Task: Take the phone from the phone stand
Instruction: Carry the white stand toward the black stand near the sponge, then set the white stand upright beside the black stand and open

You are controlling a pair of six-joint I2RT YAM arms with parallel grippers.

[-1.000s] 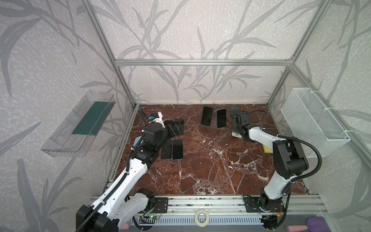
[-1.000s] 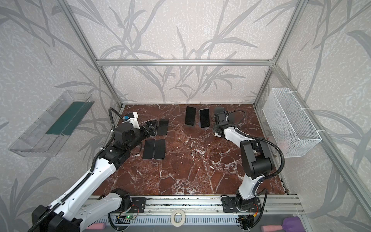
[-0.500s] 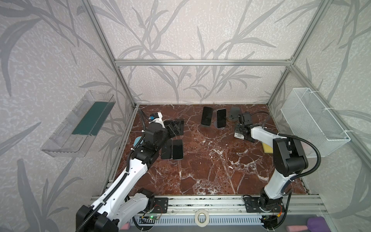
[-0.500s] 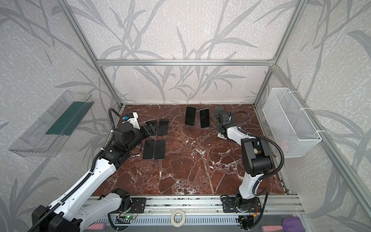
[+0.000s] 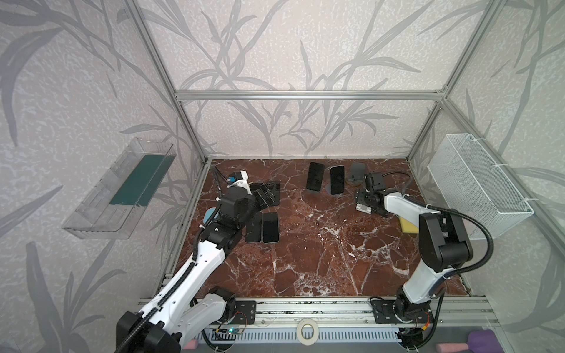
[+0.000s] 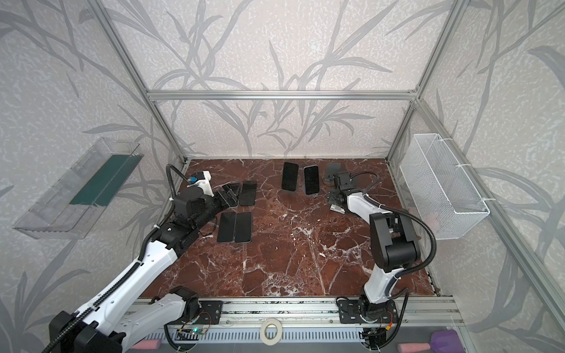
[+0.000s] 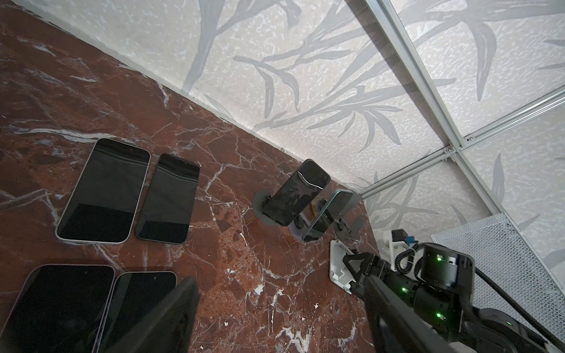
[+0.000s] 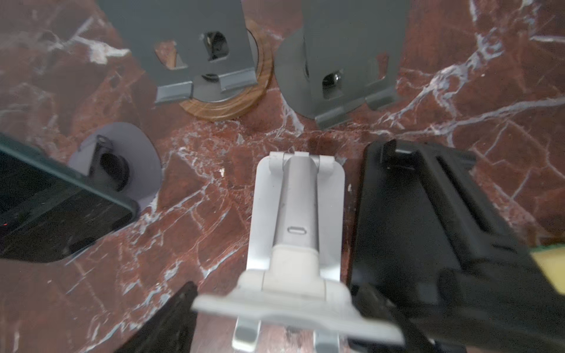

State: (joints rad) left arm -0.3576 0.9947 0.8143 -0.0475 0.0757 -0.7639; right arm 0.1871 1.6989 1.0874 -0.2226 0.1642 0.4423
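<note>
The right gripper (image 5: pixel 366 201) has pulled back from the empty grey stand (image 5: pixel 357 170) at the rear of the tabletop (image 5: pixel 305 262) and now sits a little nearer the front. Its fingers (image 8: pixel 171 314) have spread since 1 second ago. The left arm has not shifted. In the right wrist view a white stand (image 8: pixel 298 214) stands unfolded between those parted fingers. I cannot tell whether they press on it.

The left gripper (image 7: pixel 279 279) is wide, with nothing held between its fingers. It hovers high at the left rear, close to 4 flat phones (image 5: pixel 270 227) lying face up in 2 pairs.

The phone (image 5: pixel 315 180) leans upright on its phone stand (image 7: pixel 259 204) at the rear middle of the tabletop. A second phone (image 5: pixel 337 180) is propped on another stand just beside it, on the right arm's side. Both grippers are apart from these 2 phones, and the right gripper is the nearer one. A yellow sponge (image 5: pixel 408 226) lies next to the right arm.
</note>
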